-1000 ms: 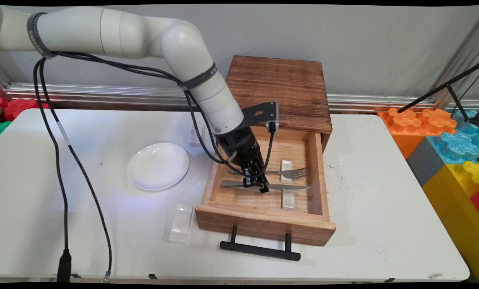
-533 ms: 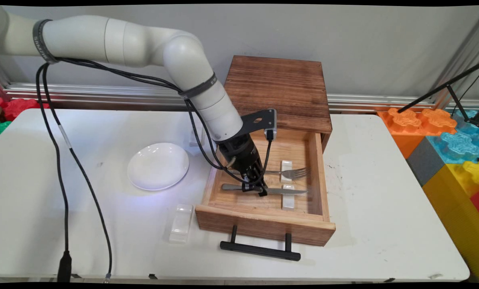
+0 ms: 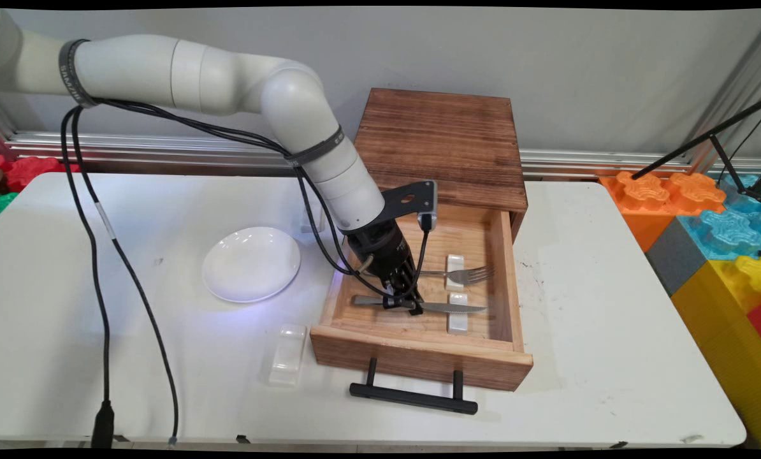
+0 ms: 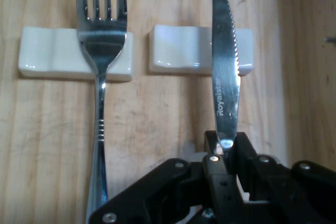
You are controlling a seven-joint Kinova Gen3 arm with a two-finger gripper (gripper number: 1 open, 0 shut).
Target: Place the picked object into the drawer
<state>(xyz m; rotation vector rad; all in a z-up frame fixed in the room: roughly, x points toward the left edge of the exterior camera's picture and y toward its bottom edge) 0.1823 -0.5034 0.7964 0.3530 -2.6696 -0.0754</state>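
Observation:
My gripper (image 3: 403, 304) (image 4: 227, 153) is inside the open wooden drawer (image 3: 501, 255), shut on a steel knife (image 3: 457, 308) (image 4: 224, 72) near the join of handle and blade. The knife's serrated blade lies across a white ceramic rest (image 3: 457, 315) (image 4: 181, 50). Beside it a fork (image 3: 466, 275) (image 4: 101, 30) rests with its neck on a second white rest (image 3: 455, 263) (image 4: 47, 53). In the hand view fork and knife lie parallel, fork on the left.
The drawer juts from a dark wooden cabinet (image 3: 441, 143) and has a black handle (image 3: 413, 396) at its front. A white plate (image 3: 251, 263) lies left of the drawer on the table (image 3: 610, 319). A clear plastic rest (image 3: 287, 354) sits near the drawer's front left corner.
The gripper has sunk lower and slid slightly toward the drawer's front with the knife, whose blade has come down onto the near white rest.

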